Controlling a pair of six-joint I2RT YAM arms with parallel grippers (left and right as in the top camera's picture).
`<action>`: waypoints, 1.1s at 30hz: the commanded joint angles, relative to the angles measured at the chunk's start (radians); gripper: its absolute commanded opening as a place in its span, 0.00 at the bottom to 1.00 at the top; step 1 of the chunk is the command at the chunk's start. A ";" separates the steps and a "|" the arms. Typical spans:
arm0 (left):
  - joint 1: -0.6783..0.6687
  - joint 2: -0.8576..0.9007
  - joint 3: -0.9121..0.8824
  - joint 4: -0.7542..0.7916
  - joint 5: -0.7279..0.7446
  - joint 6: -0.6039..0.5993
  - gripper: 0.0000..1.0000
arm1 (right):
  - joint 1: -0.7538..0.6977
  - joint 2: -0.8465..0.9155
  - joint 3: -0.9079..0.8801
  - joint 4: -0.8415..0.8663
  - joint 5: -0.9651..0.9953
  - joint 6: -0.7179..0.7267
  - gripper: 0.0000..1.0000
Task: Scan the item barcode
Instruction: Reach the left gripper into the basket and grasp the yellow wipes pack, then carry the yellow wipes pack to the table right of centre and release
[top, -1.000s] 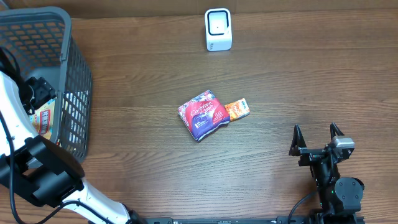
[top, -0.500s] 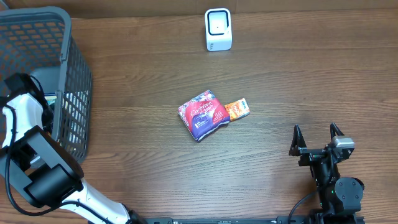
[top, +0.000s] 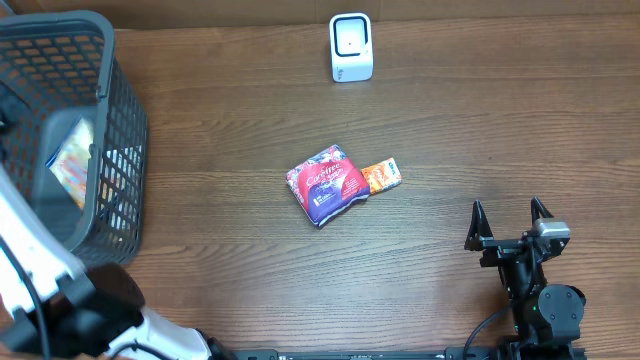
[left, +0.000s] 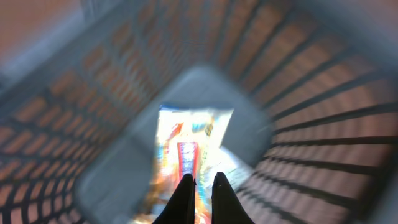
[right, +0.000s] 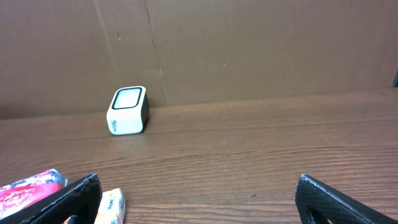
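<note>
One grey plastic mesh basket, far left of the brown wooden tabletop; holds one blurred orange-and-blue snack packet, now higher and more tilted than a second ago. Left end effector: above the basket, newly closed to a slit well above the packet; empty. One red-and-purple pouch, small orange sachet touching it, centre, unmoved. One white box scanner, far edge. Right end effector: spread wide, empty, unchanged.

Grey basket, red-purple packet, white scanner

White left arm — black right gripper.
</note>
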 joint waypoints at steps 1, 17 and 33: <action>-0.009 -0.165 0.105 -0.008 0.169 -0.028 0.04 | 0.001 -0.008 -0.010 0.006 0.010 -0.001 1.00; -0.021 0.421 -0.026 -0.154 -0.041 0.217 0.95 | 0.001 -0.008 -0.010 0.005 0.010 -0.001 1.00; -0.020 0.585 -0.109 -0.126 -0.135 0.203 0.13 | 0.001 -0.008 -0.010 0.005 0.010 -0.001 1.00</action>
